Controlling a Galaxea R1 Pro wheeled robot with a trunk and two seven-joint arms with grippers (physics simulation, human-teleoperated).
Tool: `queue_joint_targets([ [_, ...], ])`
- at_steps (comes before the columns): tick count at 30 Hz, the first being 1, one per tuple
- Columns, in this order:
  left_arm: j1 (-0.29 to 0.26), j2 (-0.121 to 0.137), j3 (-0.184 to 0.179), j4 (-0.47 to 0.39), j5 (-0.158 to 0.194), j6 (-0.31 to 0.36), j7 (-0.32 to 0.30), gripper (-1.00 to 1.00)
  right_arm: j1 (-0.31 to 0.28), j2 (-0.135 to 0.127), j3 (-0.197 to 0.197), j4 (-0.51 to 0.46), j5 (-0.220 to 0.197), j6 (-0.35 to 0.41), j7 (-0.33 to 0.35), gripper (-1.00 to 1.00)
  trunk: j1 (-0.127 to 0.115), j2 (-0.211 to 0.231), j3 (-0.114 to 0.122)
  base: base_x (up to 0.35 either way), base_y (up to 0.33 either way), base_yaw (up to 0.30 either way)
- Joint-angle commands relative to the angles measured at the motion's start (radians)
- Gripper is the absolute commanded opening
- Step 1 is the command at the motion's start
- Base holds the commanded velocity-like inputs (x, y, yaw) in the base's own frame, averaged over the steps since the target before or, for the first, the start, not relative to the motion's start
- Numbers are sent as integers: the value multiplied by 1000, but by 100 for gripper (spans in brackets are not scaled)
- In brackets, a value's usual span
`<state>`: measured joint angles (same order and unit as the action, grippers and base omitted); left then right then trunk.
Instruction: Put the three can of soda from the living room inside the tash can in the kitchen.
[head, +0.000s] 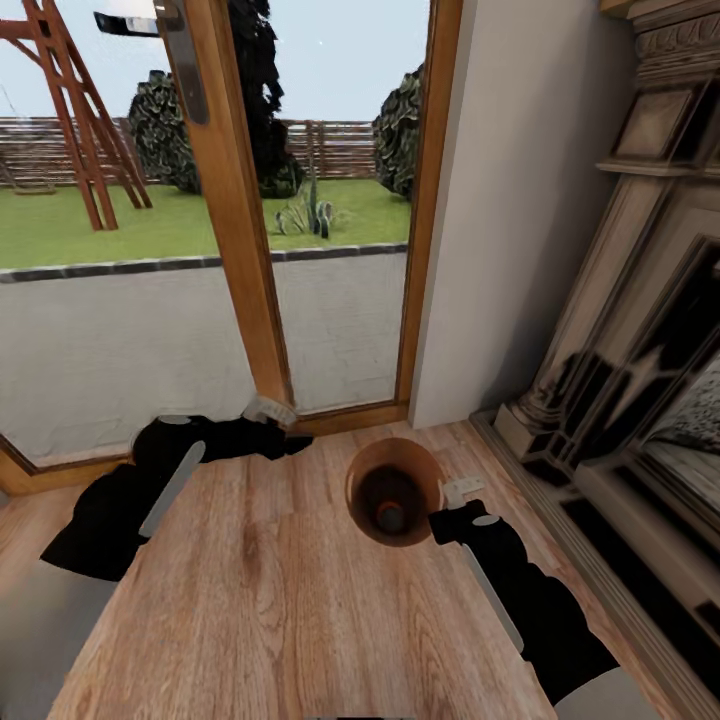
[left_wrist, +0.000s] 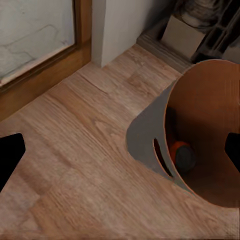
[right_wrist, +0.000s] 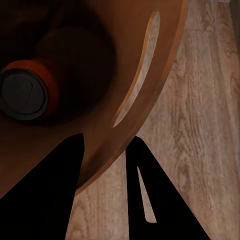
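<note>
The right gripper (head: 462, 492), jaws closed astride the tash can's (head: 366, 475) three-o'clock rim, carries the bin with an orange can of soda (right_wrist: 27, 92) upright inside; the left gripper's (head: 270, 411) opening I cannot tell.

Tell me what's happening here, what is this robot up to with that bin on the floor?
The robot stands over a round wood-brown trash can on the wooden floor, beside a wood-framed glass door and a fireplace. An orange soda can already sits upright in the bin. The right gripper straddles the bin's rim, one finger inside the wall and one outside. The left gripper hangs near the door frame, holding nothing visible.
</note>
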<state>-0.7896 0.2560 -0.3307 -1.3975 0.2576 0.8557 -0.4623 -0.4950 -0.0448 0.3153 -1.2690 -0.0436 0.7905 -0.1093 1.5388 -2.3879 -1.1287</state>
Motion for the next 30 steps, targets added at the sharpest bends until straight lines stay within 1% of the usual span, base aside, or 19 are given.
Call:
queue_joint_targets([
  [1, 38, -2, 1, 26, -24, -57, 2, 100, 0, 0, 0, -2, 2, 0, 2, -100, 0, 0, 0, 0, 0, 0],
  [3, 100, -7, 0, 91, -90, -163, 7, 100, 0, 0, -1, -3, 1, -1, 2, -100, 0, 0, 0, 0, 0, 0],
  [4, 112, -8, 0, 108, -107, -187, 10, 100, 0, 0, -1, -3, 1, -1, 2, -100, 0, 0, 0, 0, 0, 0],
  [5, 141, -9, 0, 137, -135, -235, 22, 100, 0, 0, -1, -3, 1, -1, 2, -100, 0, 0, 0, 0, 0, 0],
  [6, 262, -11, 2, 176, -172, -410, 122, 100, 0, 0, -1, -3, 1, -1, 2, -100, 0, 0, 0, 0, 0, 0],
  [10, 331, -12, 3, 188, -177, -520, 204, 100, 0, 0, -1, -2, 1, -6, -1, -100, 0, 0, 0, 0, 0, 0],
  [11, 395, -11, 11, 181, -171, -621, 249, 100, 0, 0, -1, 2, 0, -12, -5, -100, 0, 0, 0, 0, 0, 0],
  [12, 423, -10, 23, 174, -159, -651, 261, 100, 0, 0, -1, 3, 0, -14, -6, -100, 0, 0, 0, 0, 0, 0],
  [13, 436, -10, 33, 173, -151, -662, 265, 100, 0, 0, -1, 4, 0, -15, -6, -100, 0, 0, 0, 0, 0, 0],
  [14, 463, -10, 71, 169, -129, -685, 272, 100, 0, -1, -6, 5, -1, -21, -7, -100, 0, 0, 0, 0, 0, 0],
  [15, 469, -10, 83, 168, -124, -689, 273, 100, 0, -1, -12, 5, -1, -29, -8, -100, 0, 0, 0, 0, 0, 0],
  [17, 480, -11, 109, 168, -115, -699, 278, 100, 4, -1, -43, 5, 0, -77, -8, -100, 0, 0, 0, 0, 0, 0],
  [19, 487, -10, 135, 177, -110, -704, 279, 100, 33, -1, -85, 1, 0, -151, -9, -100, 0, 0, 0, 0, 0, 0],
  [23, 492, -11, 173, 191, -106, -709, 280, 100, 107, -9, -136, 0, 1, -211, -8, -100, 0, 0, 0, 0, 0, 0],
  [24, 494, -11, 181, 194, -105, -711, 280, 100, 150, -14, -182, 2, 0, -274, -2, -100, 0, 0, 0, 0, 0, 0],
  [25, 495, -11, 185, 195, -104, -719, 281, 100, 173, -16, -209, 4, 0, -324, 0, -100, 0, 0, 0, 0, 0, 0],
  [28, 510, -11, 193, 196, -103, -762, 284, 100, 204, -26, -247, 15, -1, -395, 6, -100, 0, 0, 0, 0, 0, 0],
  [29, 515, -11, 199, 196, -103, -771, 285, 100, 207, -29, -251, 20, -1, -403, 9, -100, 0, 0, 0, 0, 0, 0],
  [30, 525, -11, 234, 198, -104, -796, 286, 100, 213, -34, -258, 41, -2, -421, 18, -100, 0, 0, 0, 0, 0, 0],
])
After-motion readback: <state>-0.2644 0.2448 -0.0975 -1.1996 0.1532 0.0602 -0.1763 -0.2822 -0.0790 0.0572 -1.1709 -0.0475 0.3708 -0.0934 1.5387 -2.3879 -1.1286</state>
